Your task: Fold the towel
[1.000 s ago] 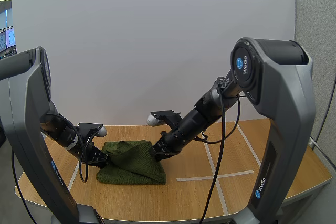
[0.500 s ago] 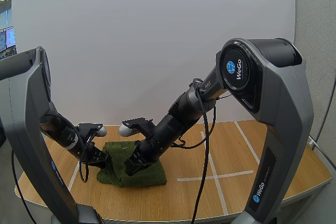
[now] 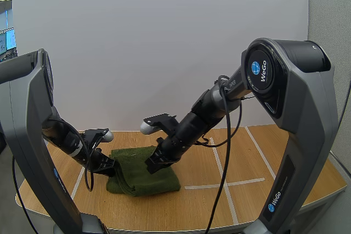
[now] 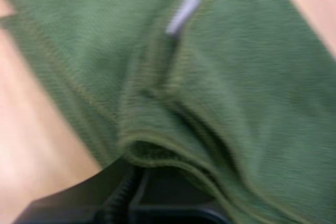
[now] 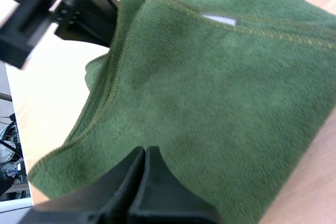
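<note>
A dark green towel (image 3: 143,171) lies folded in layers on the wooden table (image 3: 258,152), left of centre. My left gripper (image 3: 108,167) is low at its left edge, and in the left wrist view the folded hem of the towel (image 4: 210,93) is pinched at its fingertips (image 4: 137,179). My right gripper (image 3: 154,164) hovers just over the towel's top, its fingers lying together as one dark wedge (image 5: 144,153) with nothing between them. A small white label (image 5: 219,20) shows on the towel (image 5: 210,93) near the left gripper (image 5: 79,11).
Pale tape lines (image 3: 219,171) cross the table to the right of the towel. The table's front edge (image 3: 181,227) is close below the towel. Bare wood spreads out on the right side.
My right arm swept left across the towel, then drew back right and lifted slightly. The towel now lies flatter and a little farther right. My left gripper stayed at its left edge.
</note>
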Controlling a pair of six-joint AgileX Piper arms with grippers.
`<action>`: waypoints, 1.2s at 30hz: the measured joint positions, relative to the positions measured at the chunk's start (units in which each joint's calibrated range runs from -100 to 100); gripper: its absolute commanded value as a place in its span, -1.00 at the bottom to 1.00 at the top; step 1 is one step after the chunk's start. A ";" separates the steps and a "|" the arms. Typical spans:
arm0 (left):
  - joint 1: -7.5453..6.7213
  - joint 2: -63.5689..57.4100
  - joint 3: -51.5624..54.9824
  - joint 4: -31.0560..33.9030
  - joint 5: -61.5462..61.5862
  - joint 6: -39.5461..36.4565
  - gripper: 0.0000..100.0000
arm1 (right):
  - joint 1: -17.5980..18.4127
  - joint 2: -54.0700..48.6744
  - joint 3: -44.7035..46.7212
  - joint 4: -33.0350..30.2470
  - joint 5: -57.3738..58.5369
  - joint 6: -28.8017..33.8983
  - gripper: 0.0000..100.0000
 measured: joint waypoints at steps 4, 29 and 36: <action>0.00 0.00 -0.58 -0.20 6.35 0.00 -1.00 | -0.78 0.00 0.35 -0.40 0.58 0.00 -1.00; 0.00 -0.11 -4.44 -0.20 26.62 -2.89 0.22 | -0.78 3.50 0.35 -0.28 -2.72 0.00 -1.00; 0.00 -0.11 -4.91 -0.20 26.98 -3.52 0.22 | -0.78 3.50 0.35 -1.43 -7.89 0.00 -1.00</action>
